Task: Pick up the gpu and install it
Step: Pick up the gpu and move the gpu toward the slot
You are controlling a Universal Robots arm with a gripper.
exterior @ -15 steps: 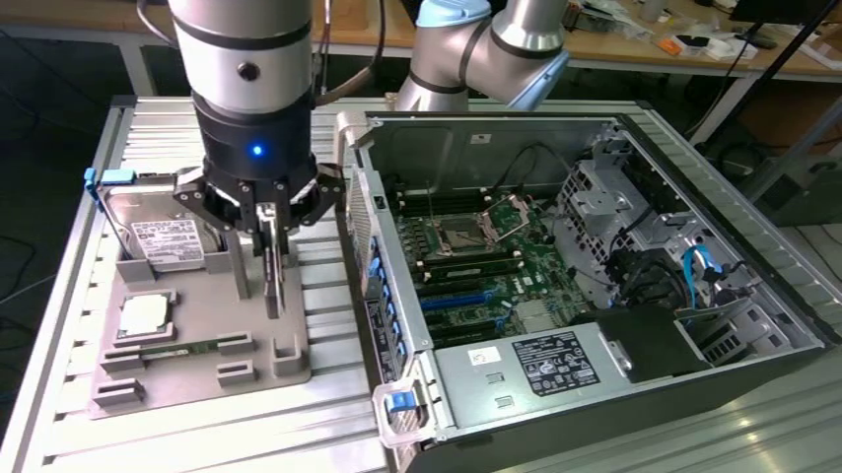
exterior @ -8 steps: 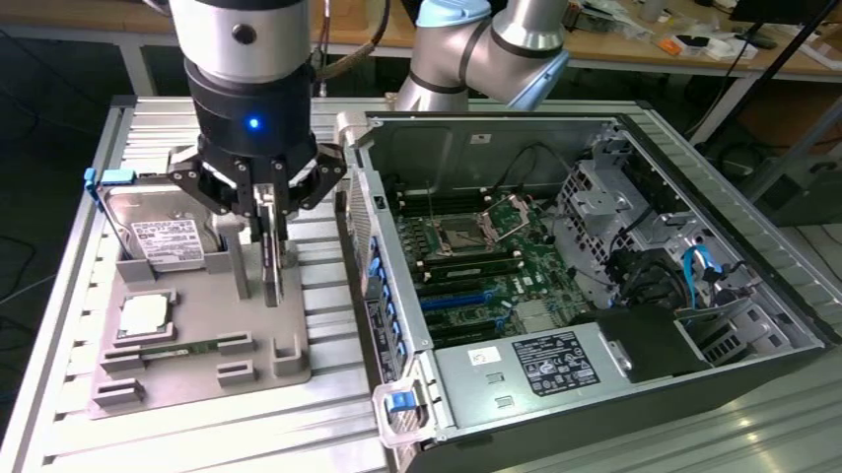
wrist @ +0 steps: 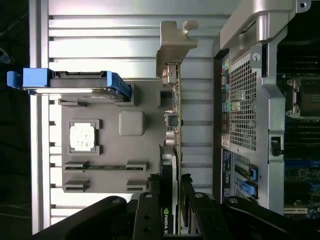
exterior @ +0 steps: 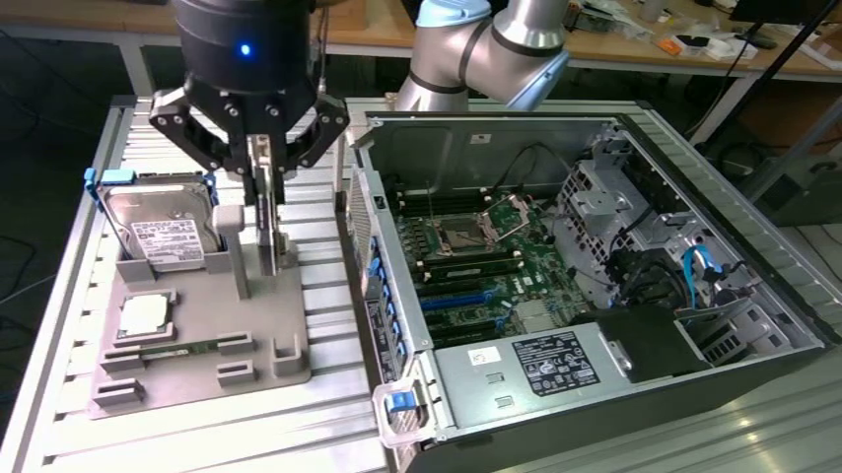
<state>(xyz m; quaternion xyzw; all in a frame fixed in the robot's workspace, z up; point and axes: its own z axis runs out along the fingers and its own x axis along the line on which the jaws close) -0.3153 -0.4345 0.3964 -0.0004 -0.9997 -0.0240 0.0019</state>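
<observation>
Slotted alu table point(exterior: 197, 434), cluttered workbenches point(exterior: 632, 39) in the bkgd. The gpu point(exterior: 271, 232) stands upright on its edge at the side of the grey fixture plate point(exterior: 263, 315) nearest the PC case point(exterior: 526, 128). Can't tell if its lower edge is still seated in the plate or just clear of it. In the wrist view the card is seen edge-on, w/ its silver bracket point(wrist: 175, 42) at the end away from the fingers point(wrist: 150, 215) and a green logo on the end between them.

Gripper point(exterior: 267, 182) comes straight down from above. Its two black fingers are closed in on the card, one on each face, pinching it near the top edge, so only a narrow gap, filled by the card.

Just beside the gpu, toward the exterior view's left, is a square-topped grey post point(exterior: 228, 222) of the plate. Further left on the same plate:
- hard drive point(exterior: 165, 236) w/ white label and blue tabs, propped in its holder at the far end
- small square CPU point(exterior: 142, 313) in a recess nearer the cam
- RAM stick point(exterior: 158, 350) standing on its long edge in clips below that

On the exterior view's right the case lies on its side, panel off, motherboard point(exterior: 487, 266) exposed, blue cables point(exterior: 697, 266) near the drive bays. The silver arm point(exterior: 500, 39) rises behind the case.
</observation>
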